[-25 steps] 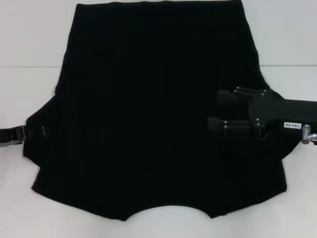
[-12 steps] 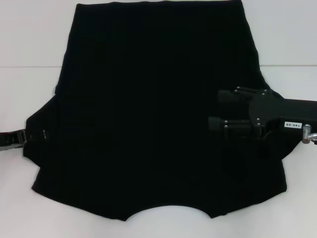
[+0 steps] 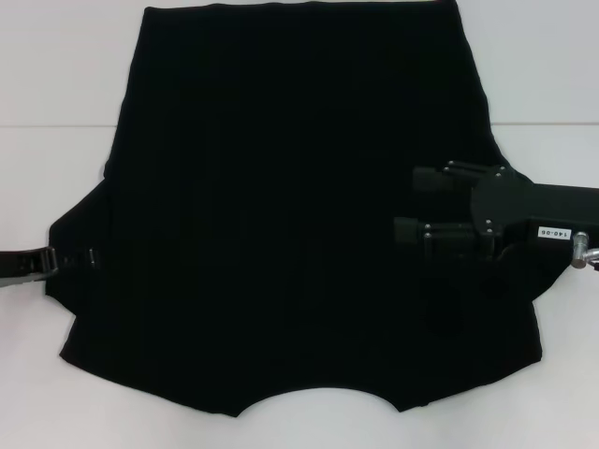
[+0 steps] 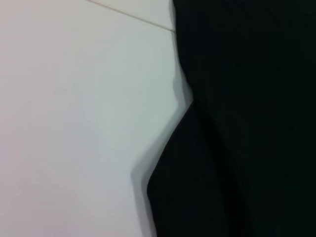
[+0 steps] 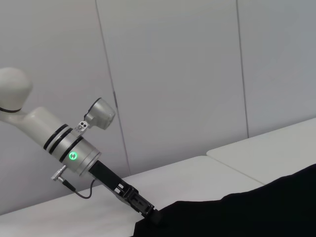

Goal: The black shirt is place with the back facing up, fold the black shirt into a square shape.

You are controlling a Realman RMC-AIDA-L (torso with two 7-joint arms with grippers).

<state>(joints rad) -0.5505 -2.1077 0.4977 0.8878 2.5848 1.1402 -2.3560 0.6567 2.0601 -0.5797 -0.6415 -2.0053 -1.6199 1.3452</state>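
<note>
The left gripper (image 3: 58, 259) sits at the left sleeve tip of the black shirt (image 3: 281, 215), low on the white table (image 3: 56, 75). Its fingertips are lost against the dark cloth, so I cannot tell whether they are closed on the sleeve or only touching it. From this gripper the shirt spreads away to the right, back up and flat, with the curved neckline cutout at the near edge and the hem at the far edge.

The shirt is judged light, limp and easily wrinkled: it will drape and drag rather than hold a shape, so the best holds are thin edges, meaning sleeve tips, shoulder corners or hem corners, pinched and carried low across the body.

The right gripper (image 3: 419, 203) hovers over the shirt's right sleeve area, its 2 fingers parallel and apart with nothing between them; the sleeve lies directly beneath it and the shirt body extends to its left.

Count: 1 shirt, 2 grippers, 1 table.
</note>
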